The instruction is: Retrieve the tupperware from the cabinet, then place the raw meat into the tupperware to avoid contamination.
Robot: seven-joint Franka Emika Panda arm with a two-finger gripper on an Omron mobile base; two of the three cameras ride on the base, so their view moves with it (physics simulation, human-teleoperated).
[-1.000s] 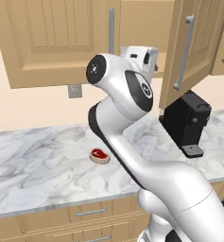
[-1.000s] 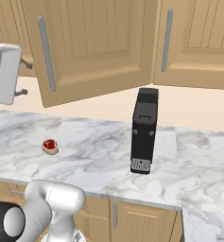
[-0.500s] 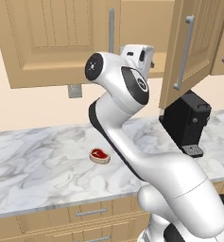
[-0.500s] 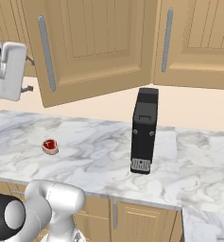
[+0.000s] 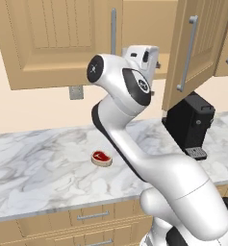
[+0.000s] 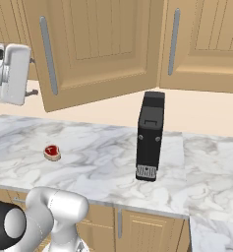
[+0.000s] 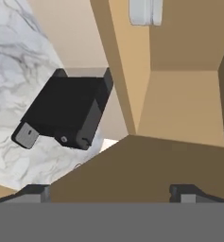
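Three task items and one arm, listed as they stand.

1. Raw meat [image 5: 101,157]: a small red oval slice with a pale rim, lying flat on the marbled worktop [image 5: 33,178], left of centre and near the front half of the surface. In the right base view it sits towards the left end of the worktop, well apart from the coffee machine. Nothing touches it.

2. Tupperware [image 7: 145,11]: a pale translucent container, seen in the hand view at the top edge, resting on the wooden shelf [image 7: 179,38] inside the cabinet. Part of it is cut off by the frame.

3. Cabinet [image 5: 62,38]: light-wood wall unit with panelled doors and long grey bar handles. One door [image 5: 197,48] stands swung open above the coffee machine; the opening beside it shows the bare wooden interior.

4. Coffee machine [image 6: 150,135]: tall, black, upright on the worktop, below the open door.

5. Tool [image 7: 113,191]: raised to cabinet height at the end of the white arm [image 5: 149,158], pointing right, towards the inner face of the open door. Its two dark fingertips [image 7: 186,191] stand spread wide at the bottom of the hand view, with nothing between them, well short of the tupperware.

6. Wall outlet [image 5: 76,92]: grey, under the left cabinet door.
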